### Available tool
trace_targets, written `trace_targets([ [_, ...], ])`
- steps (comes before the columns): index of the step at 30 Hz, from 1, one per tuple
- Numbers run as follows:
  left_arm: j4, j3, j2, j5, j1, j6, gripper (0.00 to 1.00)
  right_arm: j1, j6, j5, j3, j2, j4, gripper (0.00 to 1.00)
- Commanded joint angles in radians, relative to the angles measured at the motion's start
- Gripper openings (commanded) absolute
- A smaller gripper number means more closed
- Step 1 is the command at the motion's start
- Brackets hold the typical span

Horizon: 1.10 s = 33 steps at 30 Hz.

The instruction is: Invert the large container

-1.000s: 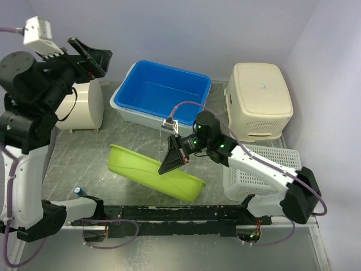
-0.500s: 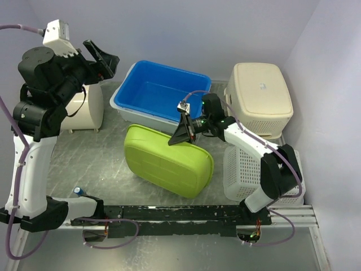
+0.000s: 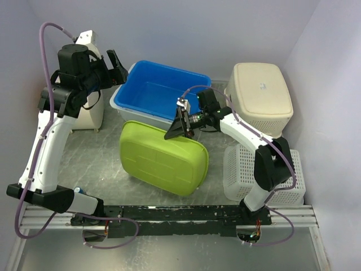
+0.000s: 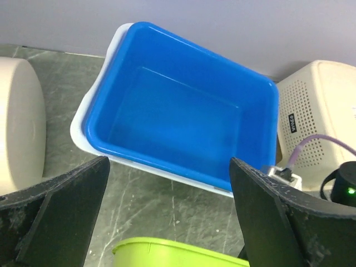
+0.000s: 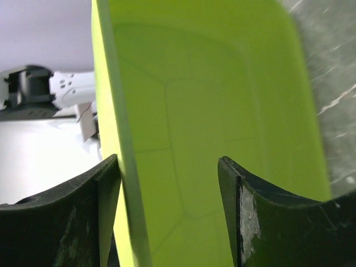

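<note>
Large lime-green plastic container (image 3: 163, 161): leans almost overturned, levered by black right gripper (image 5: 167, 167) straddling its far rim, jaws apart, with left gripper (image 4: 168, 164) wide open, aside.

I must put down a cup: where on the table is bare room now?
Bare table lies left of the green container, in front of the cream drum. The strip between it and the blue bin is crowded by the right tool; the white mesh basket fills the right side.
</note>
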Motion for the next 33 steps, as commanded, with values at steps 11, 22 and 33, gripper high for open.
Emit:
trace_targets([
  [11, -0.022, -0.061, 0.011, -0.061, 0.019, 0.031, 1.00, 0.018, -0.222, 0.599, 0.044, 0.119, -0.250, 0.66],
  [22, -0.115, -0.087, 0.078, -0.069, 0.186, 0.071, 1.00, 0.024, -0.205, 0.761, -0.060, -0.130, -0.277, 0.67],
  [33, 0.140, -0.508, 0.000, 0.199, 0.560, -0.030, 0.96, 0.024, -0.192, 0.923, -0.245, -0.426, -0.188, 0.67],
])
